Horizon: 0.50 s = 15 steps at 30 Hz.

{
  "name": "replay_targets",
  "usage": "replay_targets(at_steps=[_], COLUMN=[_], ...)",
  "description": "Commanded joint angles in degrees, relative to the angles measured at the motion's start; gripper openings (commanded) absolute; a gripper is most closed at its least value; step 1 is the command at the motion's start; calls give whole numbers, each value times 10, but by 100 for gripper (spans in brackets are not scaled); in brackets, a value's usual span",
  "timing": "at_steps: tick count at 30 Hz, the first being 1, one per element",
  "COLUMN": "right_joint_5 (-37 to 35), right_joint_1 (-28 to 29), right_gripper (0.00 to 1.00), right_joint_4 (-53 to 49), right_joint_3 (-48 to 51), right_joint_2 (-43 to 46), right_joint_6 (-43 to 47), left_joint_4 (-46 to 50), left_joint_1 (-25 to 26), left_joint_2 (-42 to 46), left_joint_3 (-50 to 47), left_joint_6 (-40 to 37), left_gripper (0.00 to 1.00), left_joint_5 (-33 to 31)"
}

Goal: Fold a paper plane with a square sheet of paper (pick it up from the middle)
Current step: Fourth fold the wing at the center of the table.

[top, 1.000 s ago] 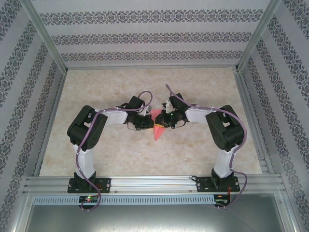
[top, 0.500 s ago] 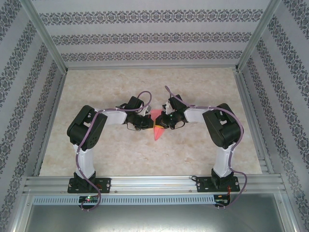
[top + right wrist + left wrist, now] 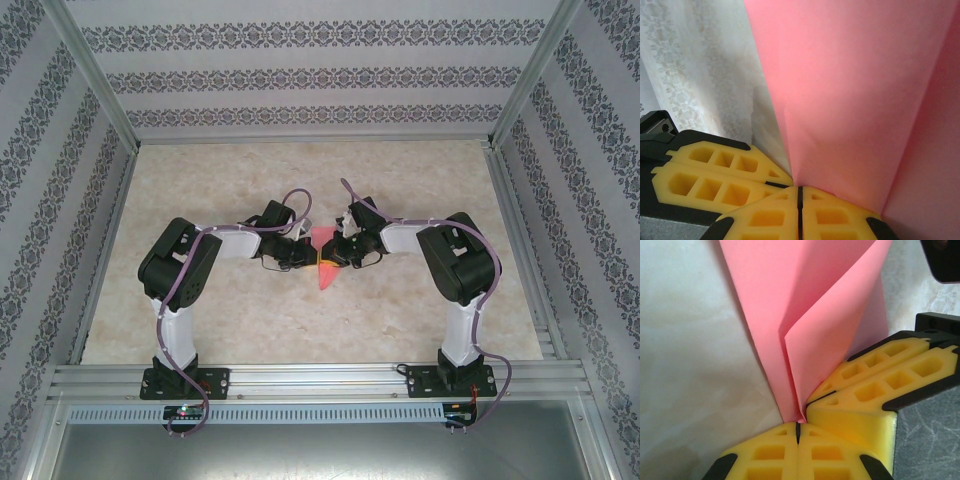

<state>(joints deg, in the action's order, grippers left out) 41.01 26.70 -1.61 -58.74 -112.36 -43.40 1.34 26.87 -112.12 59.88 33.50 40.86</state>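
Left gripper at the middle of the table, jaws squeezed together on a folded corner of the pink paper. The paper is creased and fans out between the two grippers. Right gripper sits just beside the left one, tips nearly meeting, its jaws likewise pinched closed on that same paper
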Motion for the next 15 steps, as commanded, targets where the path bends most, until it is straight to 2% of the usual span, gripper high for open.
replay_targets(at_steps=[1,5,15], right_joint_5=[8,9,18], right_joint_1=[0,0,-2], right_gripper=[9,9,9], right_joint_4=[5,6,8], right_joint_3=[-4,-1,2], right_joint_2=[-22,-24,-20], right_joint_6=[-1,-2,-7], left_joint_4=[-15,-10,3], left_joint_1=[-8,-8,1], left_joint_2=[14,32,67], left_joint_3=[-8,-11,-24], left_joint_6=[4,3,0], left_gripper=[0,0,10], left_joint_5=[-15,-18,-38])
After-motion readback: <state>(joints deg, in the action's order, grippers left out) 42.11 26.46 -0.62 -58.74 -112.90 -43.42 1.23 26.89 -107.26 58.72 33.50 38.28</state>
